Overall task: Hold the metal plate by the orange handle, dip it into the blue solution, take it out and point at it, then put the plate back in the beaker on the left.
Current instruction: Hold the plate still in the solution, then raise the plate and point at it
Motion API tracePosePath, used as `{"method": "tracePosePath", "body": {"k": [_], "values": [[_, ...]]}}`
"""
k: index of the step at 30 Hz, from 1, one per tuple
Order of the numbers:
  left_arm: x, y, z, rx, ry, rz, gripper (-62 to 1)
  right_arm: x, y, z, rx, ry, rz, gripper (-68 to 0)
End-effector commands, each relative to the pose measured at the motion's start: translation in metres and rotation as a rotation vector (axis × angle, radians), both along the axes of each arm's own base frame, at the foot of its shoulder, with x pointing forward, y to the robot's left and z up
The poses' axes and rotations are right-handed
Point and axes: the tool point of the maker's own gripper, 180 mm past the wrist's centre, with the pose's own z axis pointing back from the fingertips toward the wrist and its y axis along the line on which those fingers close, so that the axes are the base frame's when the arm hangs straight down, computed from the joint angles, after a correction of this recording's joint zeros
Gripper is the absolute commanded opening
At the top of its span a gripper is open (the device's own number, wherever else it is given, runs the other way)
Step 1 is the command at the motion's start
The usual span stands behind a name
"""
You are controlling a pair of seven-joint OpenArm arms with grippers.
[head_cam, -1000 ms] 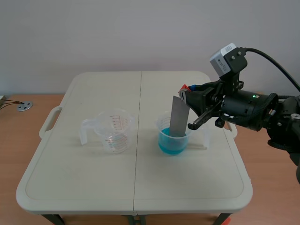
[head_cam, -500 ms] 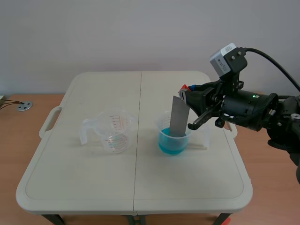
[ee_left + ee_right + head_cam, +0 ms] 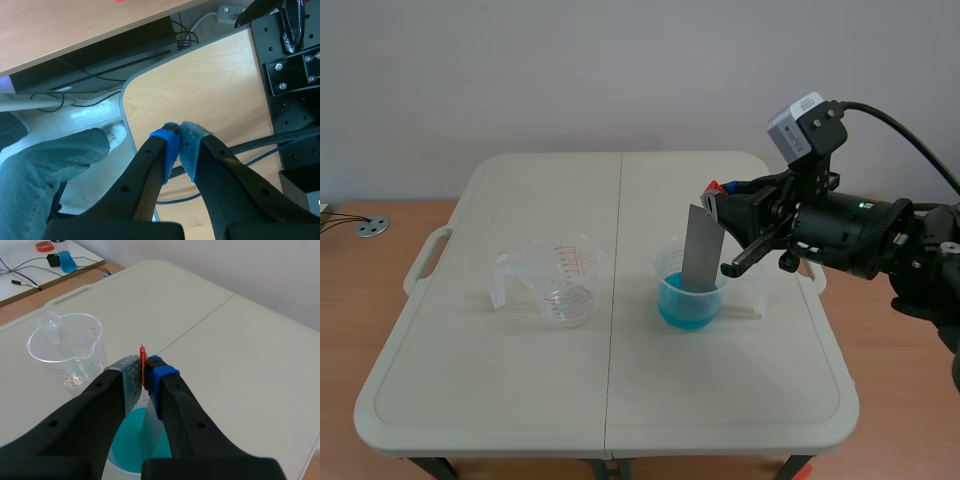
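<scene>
while the plate [image 3: 701, 250] stands tilted in the right-hand cup [image 3: 672, 262] on your surface [image 3: 520, 390], its lower end sits in the blue liquid [image 3: 686, 305]. your right jaws are clamped tight on the orange handle [image 3: 142, 360] at the plate's top. the empty measuring cup [image 3: 563, 281] stands well apart on the left. your left jaws are closed on nothing, pads touching, off the surface.

The right gripper [image 3: 142, 374] pinches the thin orange handle [image 3: 142, 357] between its two fingers. Right under it is a cup [image 3: 112, 463] of blue solution [image 3: 127, 440]. A clear beaker [image 3: 65, 347] stands beside the gripper on the white table [image 3: 225, 350].
</scene>
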Motion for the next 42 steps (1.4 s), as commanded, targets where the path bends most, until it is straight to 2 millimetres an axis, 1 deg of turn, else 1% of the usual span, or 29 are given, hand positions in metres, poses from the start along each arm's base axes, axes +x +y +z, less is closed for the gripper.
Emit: {"method": "tracePosePath", "body": {"k": [1, 6, 10, 19, 27, 30, 34, 37, 42], "values": [[0.002, -0.003, 0.003, -0.009, -0.014, 0.004, -59.3, 0.005, 0.0, 0.008, -0.009, -0.024, 0.013, -66.2], [0.002, -0.003, 0.003, -0.009, -0.014, 0.004, -59.3, 0.005, 0.0, 0.008, -0.008, -0.025, 0.013, -66.2], [0.002, -0.003, 0.003, -0.009, -0.014, 0.004, -59.3, 0.006, 0.002, 0.016, 0.003, -0.047, 0.018, -66.2], [0.002, -0.003, 0.003, -0.009, -0.014, 0.004, -59.3, 0.002, 0.012, 0.049, 0.008, -0.144, 0.048, -66.2], [0.003, -0.002, 0.004, -0.006, -0.017, 0.0, -59.3, -0.013, 0.021, 0.076, 0.008, -0.221, 0.076, -66.2], [0.016, -0.001, 0.007, -0.001, -0.046, -0.011, -59.3, -0.02, 0.022, 0.087, 0.009, -0.254, 0.078, -66.2], [0.039, 0.005, 0.015, 0.03, -0.087, -0.055, -59.3, -0.027, 0.02, 0.106, 0.025, -0.303, 0.072, -66.2], [0.064, 0.006, 0.03, 0.048, -0.146, -0.115, -59.3, -0.031, 0.02, 0.121, 0.031, -0.342, 0.072, -66.2], [0.111, 0.005, 0.056, 0.08, -0.258, -0.22, -59.3, -0.038, 0.022, 0.142, 0.037, -0.399, 0.08, -66.2]]}}
